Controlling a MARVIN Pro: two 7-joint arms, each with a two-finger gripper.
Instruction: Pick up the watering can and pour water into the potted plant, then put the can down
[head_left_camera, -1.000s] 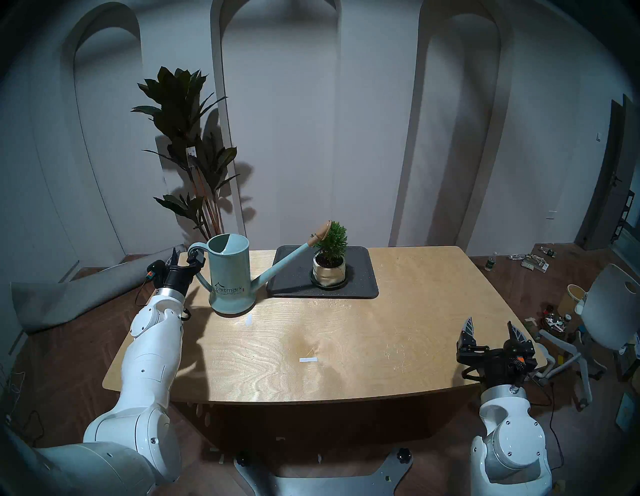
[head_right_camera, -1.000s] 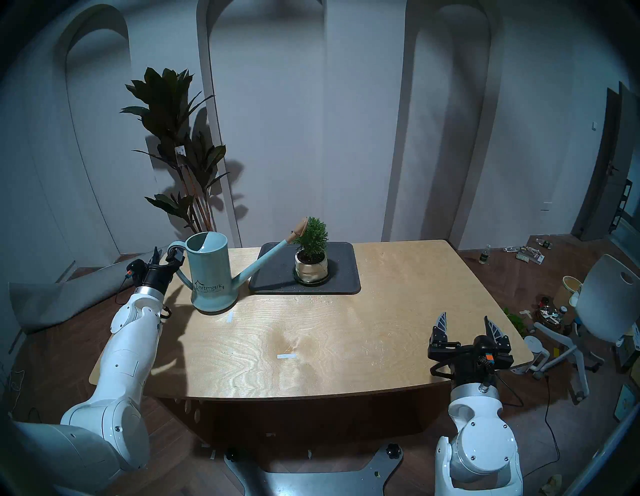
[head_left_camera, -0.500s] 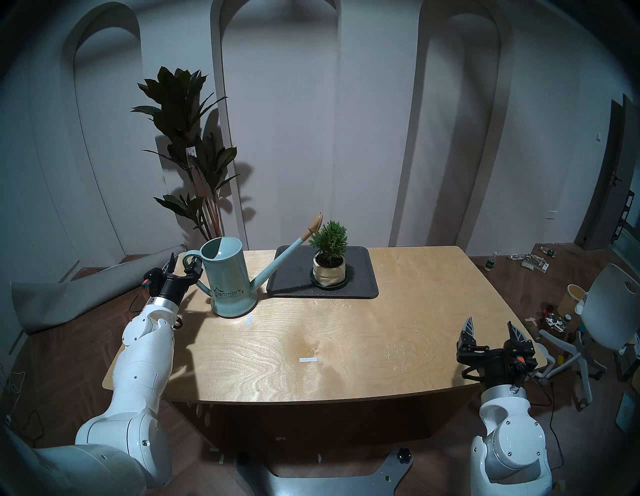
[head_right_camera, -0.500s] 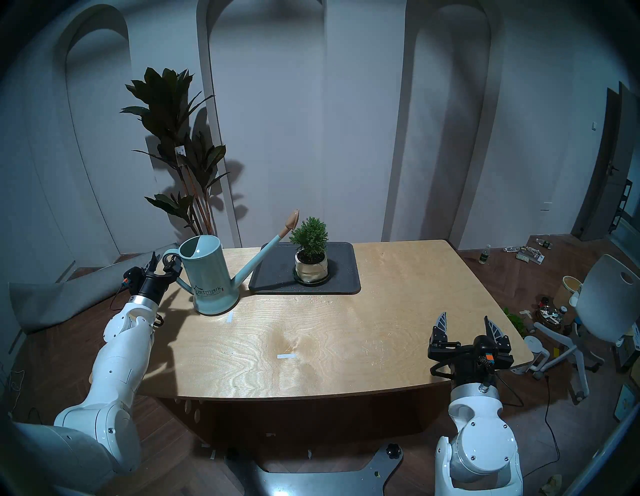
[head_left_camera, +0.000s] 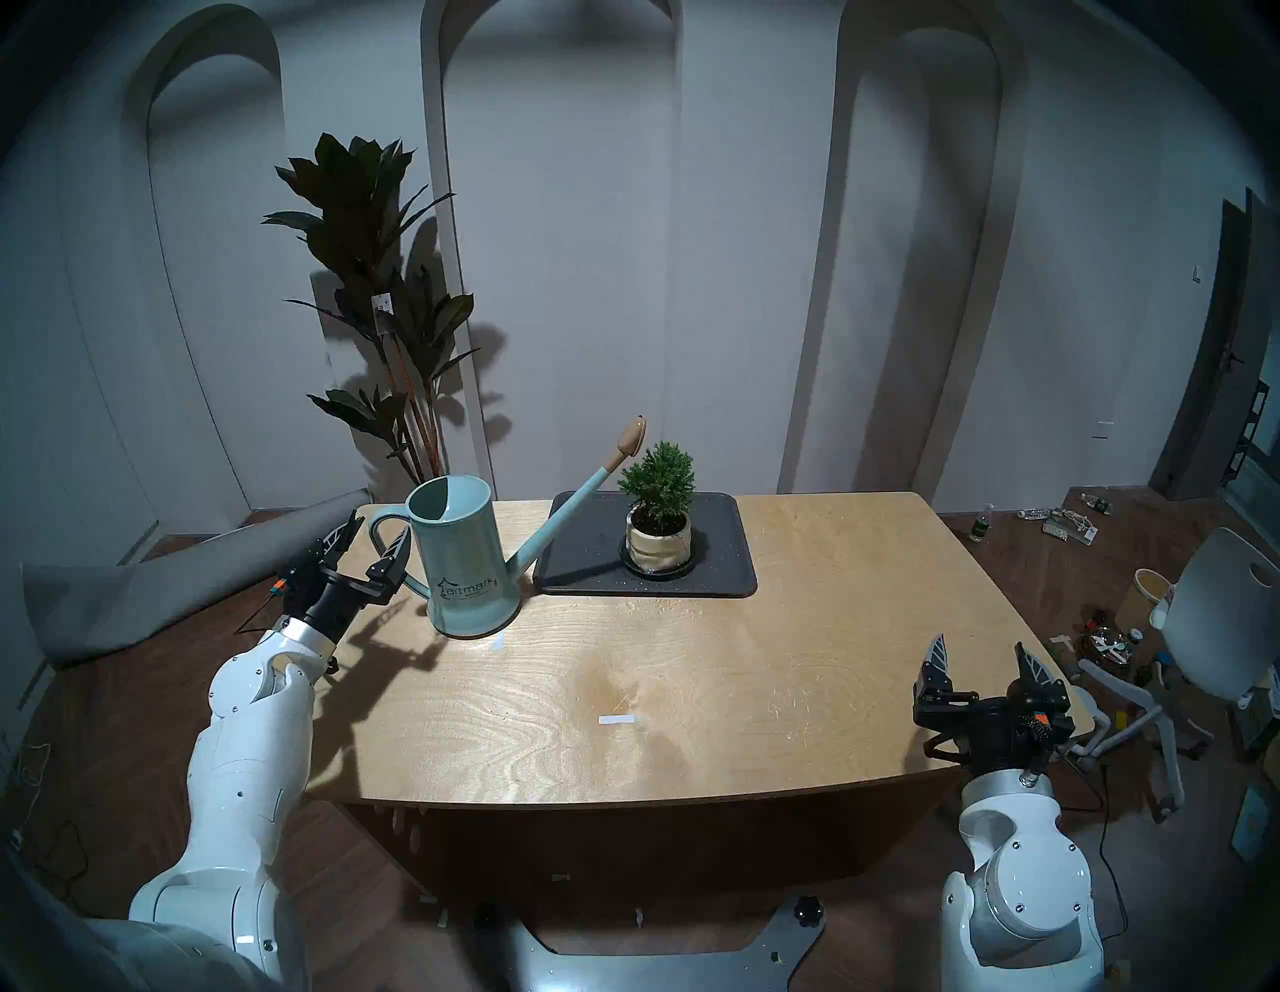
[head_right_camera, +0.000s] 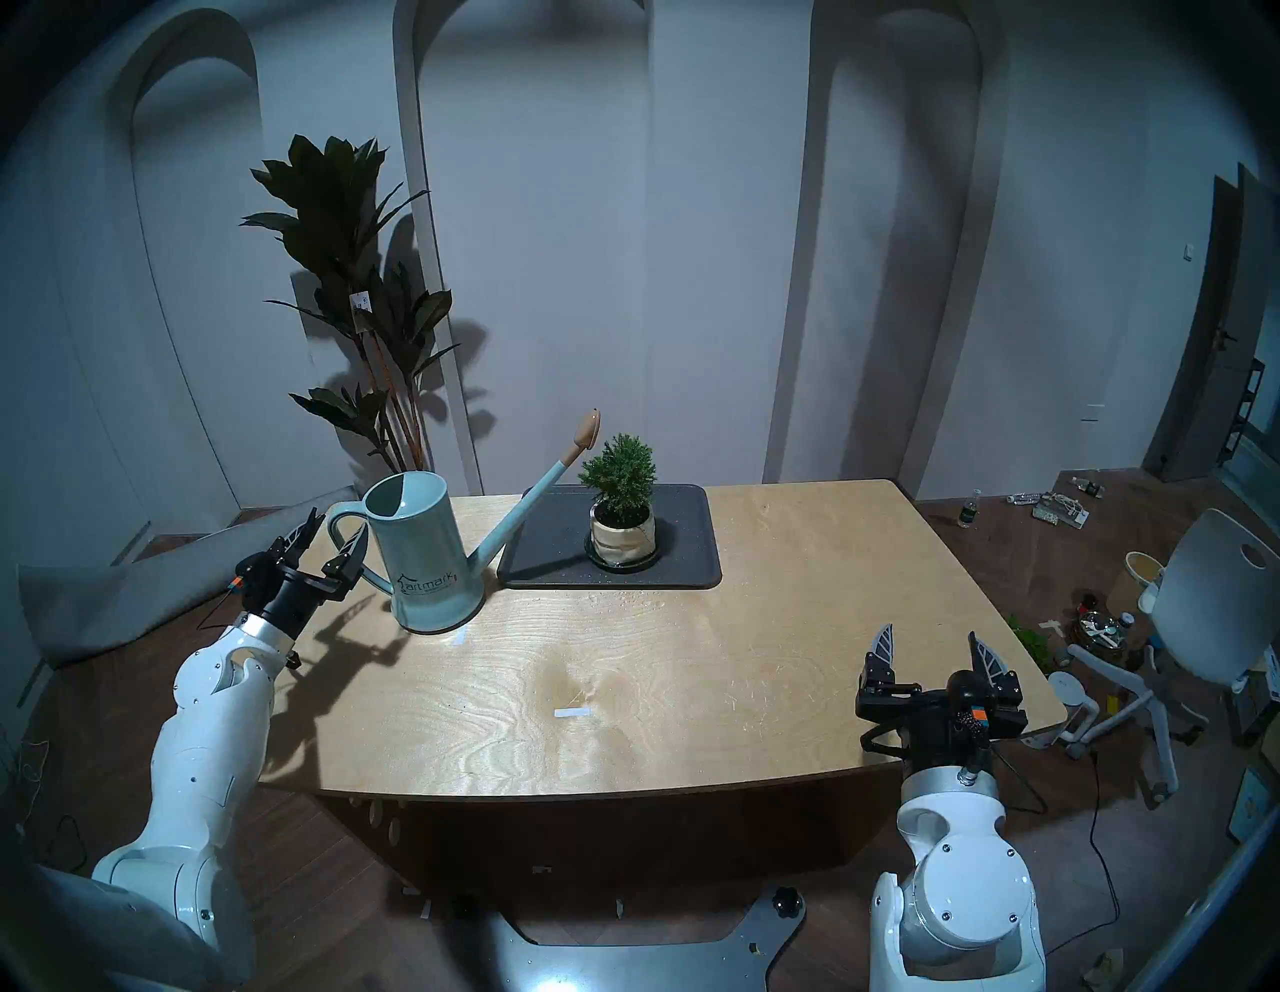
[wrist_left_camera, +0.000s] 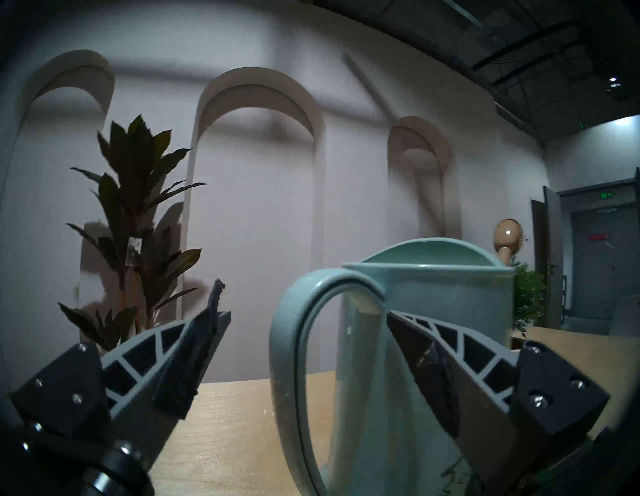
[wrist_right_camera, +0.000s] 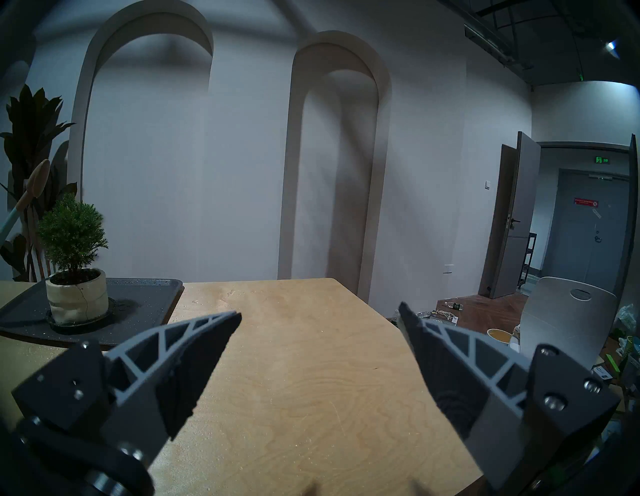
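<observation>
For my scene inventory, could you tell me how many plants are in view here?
2. The potted plant, a small green shrub, stands on the dark tray on the table. A tall dark-leaved plant stands behind the table's far left corner; its pot is hidden.

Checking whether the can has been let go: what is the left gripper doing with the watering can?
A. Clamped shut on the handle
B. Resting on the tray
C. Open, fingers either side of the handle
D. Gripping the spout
C: the left gripper stands open, the watering can handle unclamped between its fingers.
</observation>
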